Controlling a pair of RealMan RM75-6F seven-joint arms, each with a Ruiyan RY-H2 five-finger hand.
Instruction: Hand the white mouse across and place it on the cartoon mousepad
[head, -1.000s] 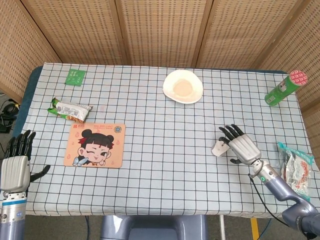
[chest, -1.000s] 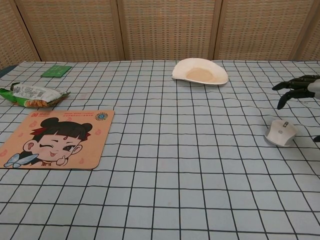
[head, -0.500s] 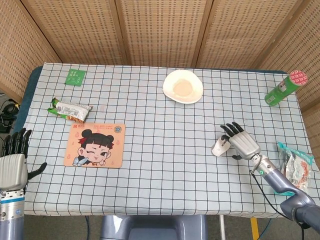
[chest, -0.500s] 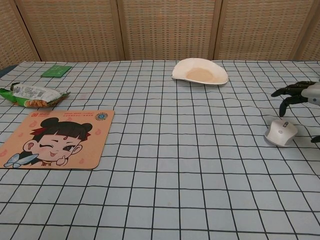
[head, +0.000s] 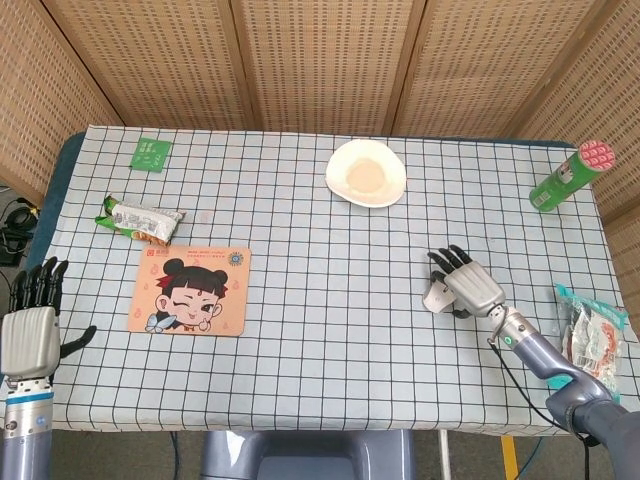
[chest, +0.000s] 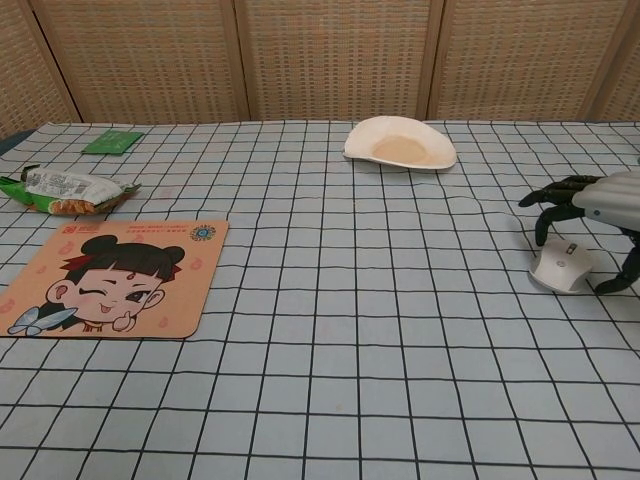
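The white mouse (head: 436, 296) (chest: 561, 269) lies on the checked tablecloth at the right. My right hand (head: 464, 285) (chest: 590, 205) hovers just over it, fingers spread and arched down around it, thumb on the near side; no grip shows. The cartoon mousepad (head: 190, 291) (chest: 108, 277) lies flat at the left with nothing on it. My left hand (head: 32, 325) is off the table's near left corner, fingers apart and pointing up, holding nothing; the chest view does not show it.
A white plate (head: 366, 173) (chest: 400, 141) sits at the back centre. A snack packet (head: 140, 219) (chest: 65, 190) and a green card (head: 150, 153) lie beyond the mousepad. A green can (head: 570, 176) and a wrapped packet (head: 592, 333) stand at the right edge.
My right hand has moved left and down over the mouse, its fingers now arching around it. My left hand dipped and came back up a little. The mouse has not moved.
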